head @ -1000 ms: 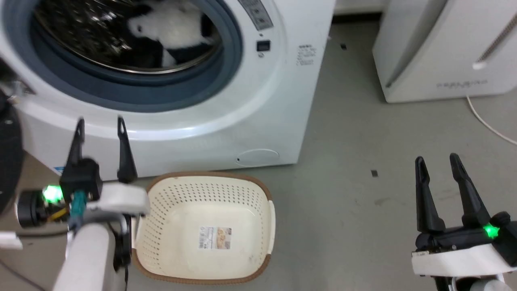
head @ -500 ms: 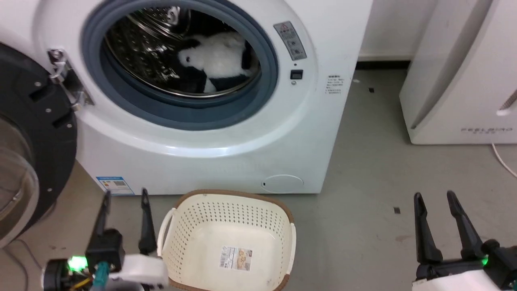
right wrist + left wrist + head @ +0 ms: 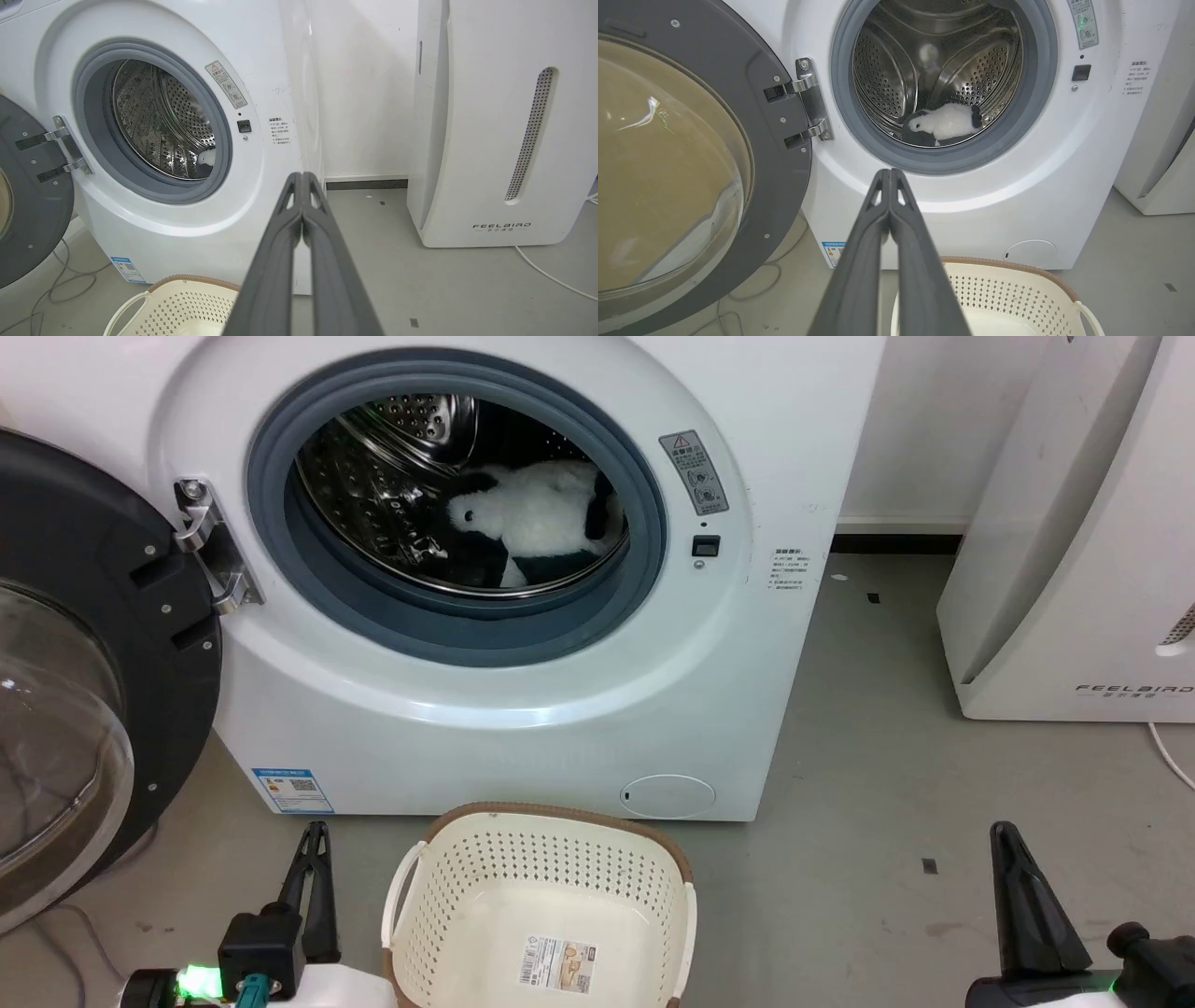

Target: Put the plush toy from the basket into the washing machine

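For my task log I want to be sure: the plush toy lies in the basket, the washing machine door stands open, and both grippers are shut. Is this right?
One point is wrong. The plush toy lies not in the basket but inside the washing machine, as the head view shows. The door stands open, and the left gripper and the right gripper are shut.

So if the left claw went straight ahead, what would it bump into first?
Most likely the washing machine. The left gripper, shut, points at its white front just under the grey door ring, not into the drum where the plush toy lies. Depth is hard to judge.
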